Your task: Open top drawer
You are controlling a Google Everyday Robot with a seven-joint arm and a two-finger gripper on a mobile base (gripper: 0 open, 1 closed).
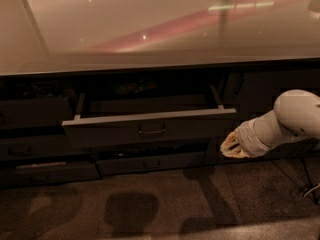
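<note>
dark grey top drawer [150, 126] stands pulled out, gripper [231, 145] just beside.

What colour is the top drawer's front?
Dark grey, camera view; the gripper sits right of the top drawer.

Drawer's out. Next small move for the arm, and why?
Probably raise the gripper and open its fingers wider: the top drawer already stands pulled out with its interior showing, and the gripper hangs by its right end, well apart from the handle.
</note>
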